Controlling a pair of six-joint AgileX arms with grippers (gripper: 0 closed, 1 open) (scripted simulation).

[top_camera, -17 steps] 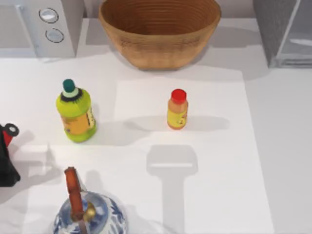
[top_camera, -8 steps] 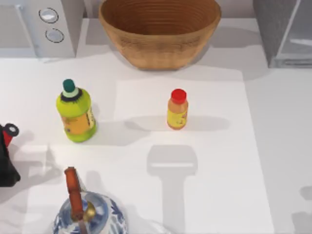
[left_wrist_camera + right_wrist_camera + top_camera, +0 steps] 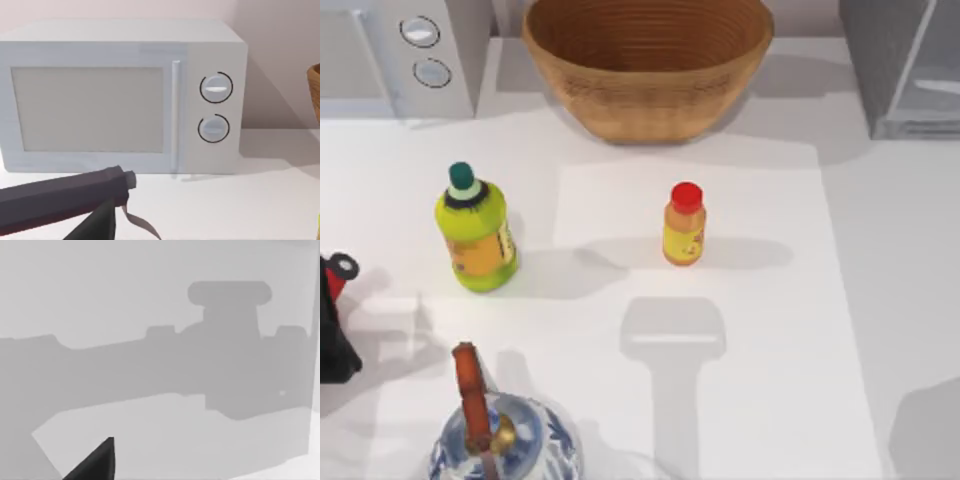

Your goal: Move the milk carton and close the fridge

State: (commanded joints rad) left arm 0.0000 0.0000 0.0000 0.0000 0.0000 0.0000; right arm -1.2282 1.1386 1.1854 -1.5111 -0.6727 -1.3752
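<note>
Fridge (image 3: 905, 65) at table's far right corner, pale inside showing | my left arm parked by the microwave (image 3: 125, 97) | red-capped bottle (image 3: 684, 224) mid-table, basket (image 3: 648, 62) behind it | can't tell either gripper's finger state.

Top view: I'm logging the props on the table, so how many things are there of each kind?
Bottles: 2, the green bottle and the red-capped bottle
Baskets: 1, the wicker basket
Teapots: 1, the blue-and-white teapot
Appliances: 2, the microwave and the fridge
Other: 1, a red-and-black object, cut off at the left edge
Total: 7
</note>
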